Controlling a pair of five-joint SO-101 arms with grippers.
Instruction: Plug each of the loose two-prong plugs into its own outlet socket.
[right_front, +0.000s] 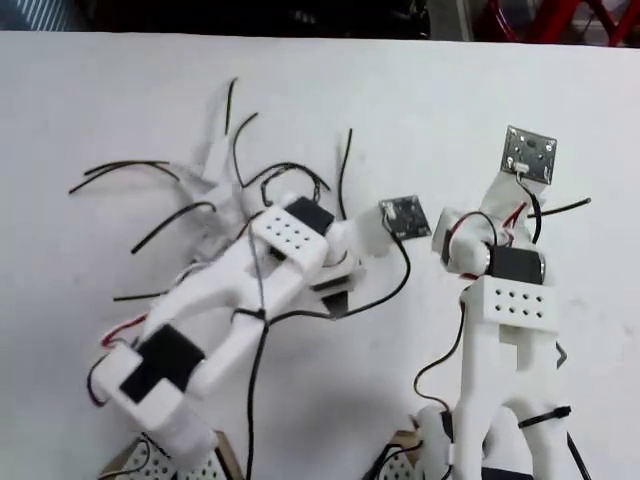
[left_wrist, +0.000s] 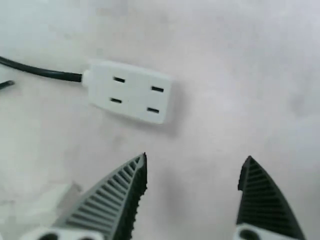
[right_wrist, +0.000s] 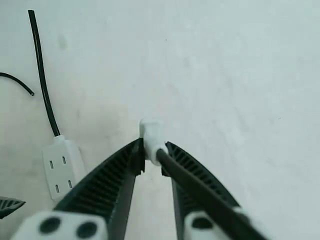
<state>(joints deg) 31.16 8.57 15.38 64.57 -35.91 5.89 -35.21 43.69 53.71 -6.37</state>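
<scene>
My left gripper (left_wrist: 196, 161) stands wide, with nothing between its ribbed fingers (left_wrist: 120, 195). Just ahead of it the socket (left_wrist: 131, 92) lies flat on the table (left_wrist: 260, 60), slots facing up. Its black cord (left_wrist: 40, 71) runs off from one short end. Bare table shows between my fingertips and the socket's near long edge, and more lies beyond its free short end.

My right gripper (right_wrist: 154, 146) is narrow, pinching a white plug (right_wrist: 150, 131) at its very tips. The plug's cord (right_wrist: 200, 192) trails back over one finger. I cannot see the prongs, nor tell whether the plug touches the table. The socket lies apart from it, off to one side, and a wide stretch of bare table opens ahead of the plug.

From above, my left arm (right_front: 230, 290) slants from seven o'clock toward the centre. My right arm (right_front: 505, 300) stands at four o'clock and points toward twelve. Loose cords (right_front: 150, 165) tangle at ten o'clock, beside and under my left arm. The table's far edge runs across twelve o'clock, with open surface at one to two o'clock.
</scene>
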